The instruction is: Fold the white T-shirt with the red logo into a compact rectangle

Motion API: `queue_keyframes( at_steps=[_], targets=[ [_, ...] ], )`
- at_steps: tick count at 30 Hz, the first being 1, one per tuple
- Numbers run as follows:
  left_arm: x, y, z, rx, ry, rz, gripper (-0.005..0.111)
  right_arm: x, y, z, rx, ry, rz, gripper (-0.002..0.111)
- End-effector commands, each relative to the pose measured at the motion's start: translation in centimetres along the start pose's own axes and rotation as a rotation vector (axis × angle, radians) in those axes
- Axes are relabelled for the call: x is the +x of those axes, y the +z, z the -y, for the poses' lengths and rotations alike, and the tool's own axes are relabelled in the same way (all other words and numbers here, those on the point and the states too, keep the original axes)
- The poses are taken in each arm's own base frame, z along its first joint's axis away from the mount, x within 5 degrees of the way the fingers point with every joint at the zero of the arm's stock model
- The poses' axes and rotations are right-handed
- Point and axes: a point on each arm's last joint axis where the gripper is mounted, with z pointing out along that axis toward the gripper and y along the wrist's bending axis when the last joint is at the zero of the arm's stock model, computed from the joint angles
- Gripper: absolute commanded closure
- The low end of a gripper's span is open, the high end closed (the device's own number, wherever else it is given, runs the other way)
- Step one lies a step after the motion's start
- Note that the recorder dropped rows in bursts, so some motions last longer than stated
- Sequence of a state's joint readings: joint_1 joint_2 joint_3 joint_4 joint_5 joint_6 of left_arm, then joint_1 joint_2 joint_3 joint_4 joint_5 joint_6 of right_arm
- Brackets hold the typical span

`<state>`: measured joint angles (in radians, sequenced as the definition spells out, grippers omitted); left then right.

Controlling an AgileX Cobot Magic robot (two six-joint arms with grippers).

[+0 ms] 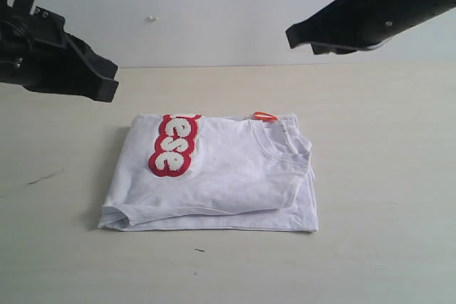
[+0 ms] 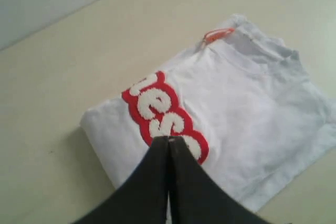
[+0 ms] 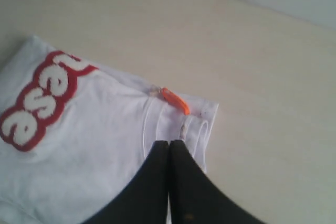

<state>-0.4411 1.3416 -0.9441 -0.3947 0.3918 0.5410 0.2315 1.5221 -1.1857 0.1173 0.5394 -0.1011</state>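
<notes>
T-shirt (image 1: pixel 221 190) lies folded into a rough rectangle near the middle of the table (image 1: pixel 385 190), flat and in several layers. In the exterior view the lower layers stick out a little along its near and right edges.

The logo (image 1: pixel 173 146) sits on the top layer toward the T-shirt's left side. It runs in from the far edge, where the fold cuts it off, so I read only "ese". The collar (image 1: pixel 283 146) is on top at the far right corner, with the orange tag (image 1: pixel 264 115) poking out at the far edge.

I have both arms up off the cloth. The left gripper (image 2: pixel 168 140) hangs above the logo end, its fingers pressed together and empty. The right gripper (image 3: pixel 168 144) hangs above the collar, likewise closed and empty. Neither touches the T-shirt.

A thin dark scuff (image 1: pixel 44 176) marks the table to the left of the T-shirt, and a pale wall (image 1: pixel 214 19) stands behind.
</notes>
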Motion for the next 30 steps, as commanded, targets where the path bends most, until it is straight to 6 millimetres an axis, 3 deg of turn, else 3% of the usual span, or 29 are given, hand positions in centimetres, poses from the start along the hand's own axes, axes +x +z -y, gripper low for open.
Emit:
queue_keyframes(
  at_steps=[1,4,10,16,19,23,25,30],
  targets=[
    [-0.6,-1.7,0.1,-0.015,-0.023,0.08,0.107,-0.1,-3.7,-0.2,0.002,0.009,0.186,0.108],
    [-1.2,-3.6,0.3,-0.021,-0.021,0.14,0.107,0.3,-7.9,-0.3,0.008,0.017,0.352,0.108],
    [-1.9,-6.4,0.6,-0.031,-0.026,0.235,0.107,0.6,-12.8,-0.6,0.008,0.011,0.493,0.108],
    [-2.8,-11.4,1.2,-0.051,-0.043,0.414,0.107,2.7,-17.8,-0.9,0.007,0.014,0.673,0.108],
    [-2.8,-14.6,1.7,-0.052,-0.05,0.517,0.107,4.3,-20.4,-1.0,0.006,0.01,0.747,0.108],
    [-2.2,-19.6,2.7,-0.051,-0.054,0.669,0.107,6.6,-25.5,-1.4,-0.002,0.0,0.887,0.108],
    [-1.2,-23.3,3.4,-0.043,-0.07,0.785,0.107,8.9,-28.6,-1.6,-0.011,-0.009,0.955,0.108],
    [0.9,-28.0,4.5,-0.027,-0.09,0.933,0.107,12.4,-32.2,-1.9,-0.023,-0.021,1.036,0.108]
  ],
)
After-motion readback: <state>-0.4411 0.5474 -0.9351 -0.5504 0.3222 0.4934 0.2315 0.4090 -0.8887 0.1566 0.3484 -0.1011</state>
